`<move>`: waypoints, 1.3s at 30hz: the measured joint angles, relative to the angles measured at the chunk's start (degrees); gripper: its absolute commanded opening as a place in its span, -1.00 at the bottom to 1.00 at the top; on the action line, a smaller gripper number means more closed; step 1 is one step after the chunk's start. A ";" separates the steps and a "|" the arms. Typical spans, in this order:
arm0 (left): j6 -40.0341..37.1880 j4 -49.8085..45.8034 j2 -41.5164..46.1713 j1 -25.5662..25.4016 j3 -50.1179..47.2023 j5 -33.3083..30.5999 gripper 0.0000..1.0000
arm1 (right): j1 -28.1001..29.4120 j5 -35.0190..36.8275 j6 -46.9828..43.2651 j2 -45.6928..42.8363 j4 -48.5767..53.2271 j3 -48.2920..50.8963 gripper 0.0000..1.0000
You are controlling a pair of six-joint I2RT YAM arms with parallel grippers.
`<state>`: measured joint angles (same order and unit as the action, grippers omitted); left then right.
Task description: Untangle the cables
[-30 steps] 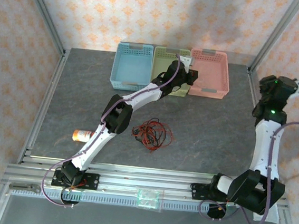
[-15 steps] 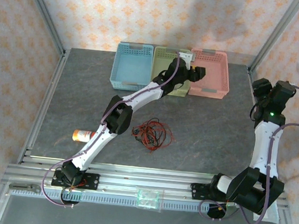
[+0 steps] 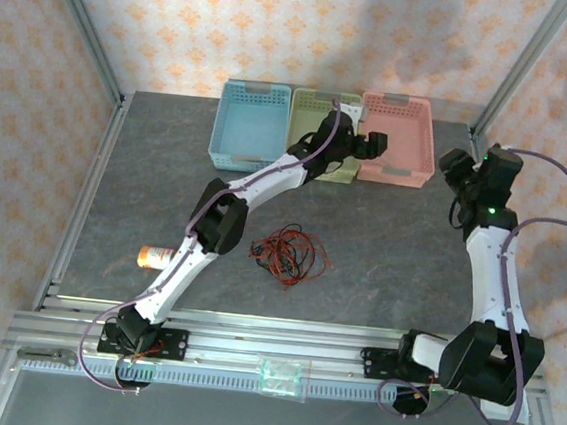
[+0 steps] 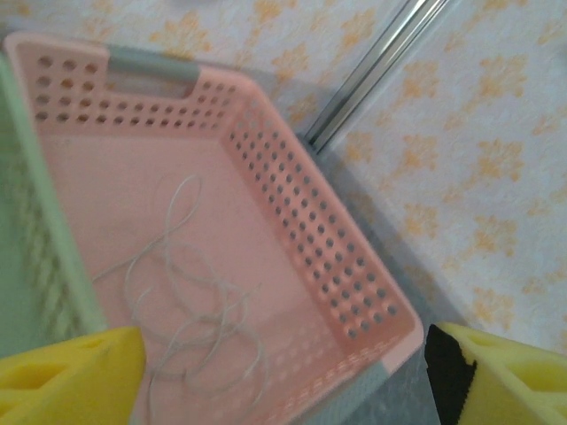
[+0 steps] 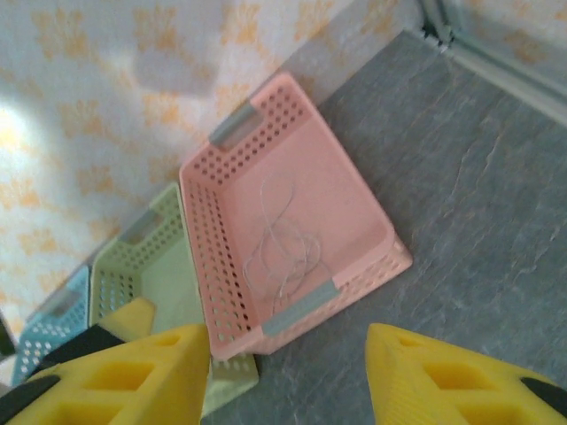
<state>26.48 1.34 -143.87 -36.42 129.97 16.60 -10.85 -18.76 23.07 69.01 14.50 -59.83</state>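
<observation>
From the overhead camera I saw a tangle of red and black cables (image 3: 288,253) lying loose on the grey table (image 3: 391,243), near the middle and well apart from the three baskets lined up along the far edge. The left arm reached out to those baskets, and the left gripper (image 3: 370,144) hung over the seam between the green basket (image 3: 315,94) and the pink basket (image 3: 426,136). In its wrist view, the left gripper (image 4: 283,359) had its yellow fingers (image 4: 80,376) spread to opposite corners of the picture, jaws wide apart with nothing between them. Below them, a thin whitish cable (image 4: 195,292) lay in slack loops on the floor of the pink basket (image 4: 310,230). The right gripper (image 3: 456,172) was off to the right of the pink basket, pointed toward it. Through its own camera, the right gripper (image 5: 288,354) had its jaws partly open and was holding nothing. The same whitish cable (image 5: 283,239) showed on the floor of the pink basket (image 5: 204,257). The blue basket (image 3: 218,126) stood at the left end of the row, and an orange bottle (image 3: 156,256) lay on its side near the table's left edge.
</observation>
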 measured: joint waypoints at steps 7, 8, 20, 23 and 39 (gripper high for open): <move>-2.58 -0.42 28.81 0.46 -31.08 -3.30 0.68 | 11.65 4.57 1.05 -2.01 0.26 10.82 -0.02; -2.78 0.00 32.83 0.68 -34.84 -3.63 0.68 | 13.57 5.18 1.60 -2.08 0.24 11.76 -0.03; -5.42 -2.95 58.03 2.29 -67.28 -4.83 0.57 | 38.77 10.32 5.29 4.31 -3.52 14.58 -0.02; -5.14 -4.17 61.46 2.32 -73.59 -3.85 0.56 | 42.29 7.39 -0.17 6.45 -5.33 15.04 -0.01; 2.08 3.80 64.85 1.55 -90.31 6.99 0.09 | 43.32 -9.60 -29.81 19.56 -5.01 10.23 -0.01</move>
<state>28.56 5.15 -79.02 -34.87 39.66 23.59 32.47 -28.36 -6.74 88.58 9.50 -49.60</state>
